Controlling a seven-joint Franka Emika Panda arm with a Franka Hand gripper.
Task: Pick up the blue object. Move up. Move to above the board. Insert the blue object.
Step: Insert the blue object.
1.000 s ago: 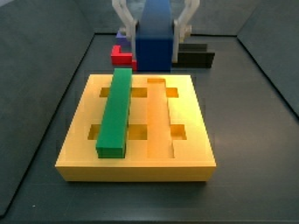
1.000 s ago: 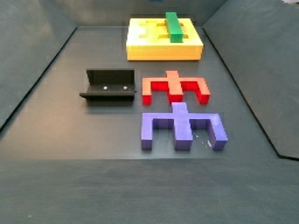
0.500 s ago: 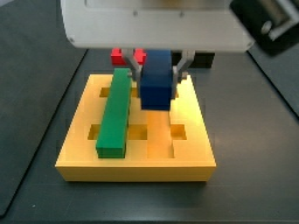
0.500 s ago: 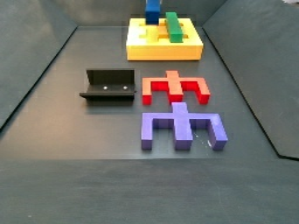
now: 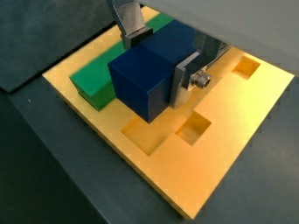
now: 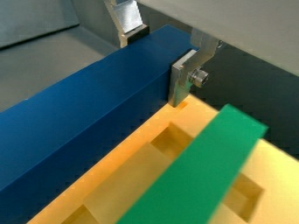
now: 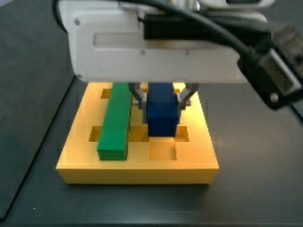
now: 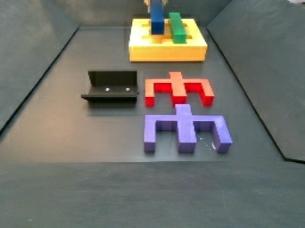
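My gripper (image 7: 162, 99) is shut on the blue object (image 7: 162, 113), a royal-blue bar held level. The bar hangs over the yellow board (image 7: 136, 164), its length level above the groove beside the green bar (image 7: 115, 115). I cannot tell whether it touches the board. In both wrist views the silver fingers (image 5: 187, 74) (image 6: 184, 77) clamp the bar's two sides (image 5: 146, 74) (image 6: 93, 105), with the gripper (image 5: 163, 57) (image 6: 159, 57) above the board (image 5: 233, 122) (image 6: 176, 144). In a side view the bar (image 8: 156, 20) lies level over the board (image 8: 167, 52).
A green bar (image 8: 177, 27) lies in the board's groove. In front of the board stand the dark fixture (image 8: 110, 87), a red notched piece (image 8: 179, 87) and a purple-blue notched block (image 8: 185, 129). Dark walls enclose the floor.
The gripper has lowered the blue bar from high above the board toward the groove next to the green bar.
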